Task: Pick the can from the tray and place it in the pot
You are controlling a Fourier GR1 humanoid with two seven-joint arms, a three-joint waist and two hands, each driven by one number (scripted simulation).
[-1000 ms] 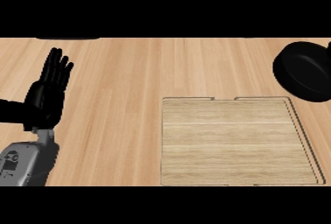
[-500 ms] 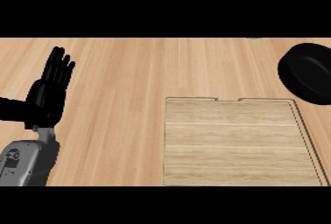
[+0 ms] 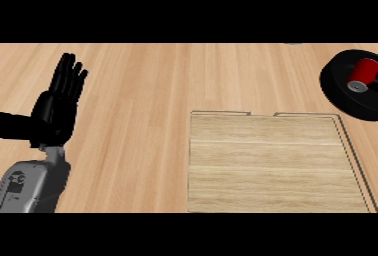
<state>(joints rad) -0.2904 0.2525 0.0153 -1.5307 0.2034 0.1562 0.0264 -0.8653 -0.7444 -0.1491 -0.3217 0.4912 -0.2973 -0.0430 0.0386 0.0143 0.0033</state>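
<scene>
Left hand (image 3: pixel 55 107) rests flat-fingered, spread apart; glossy red cylindrical can (image 3: pixel 361 74) lies inside round black pot (image 3: pixel 341 92).

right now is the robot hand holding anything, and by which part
Nothing is held. The left robot hand is open, fingers up; the can lies in the pot.

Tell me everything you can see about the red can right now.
The can is a red cylinder with a grey, metal-looking end face. It lies tilted on its side inside the black pot at the right edge of the head view, the grey end pointing toward the view's bottom. It rests on the pot's dark interior; no hand touches it. It is off the wooden tray, which sits lower and to the left. No label is readable.
</scene>
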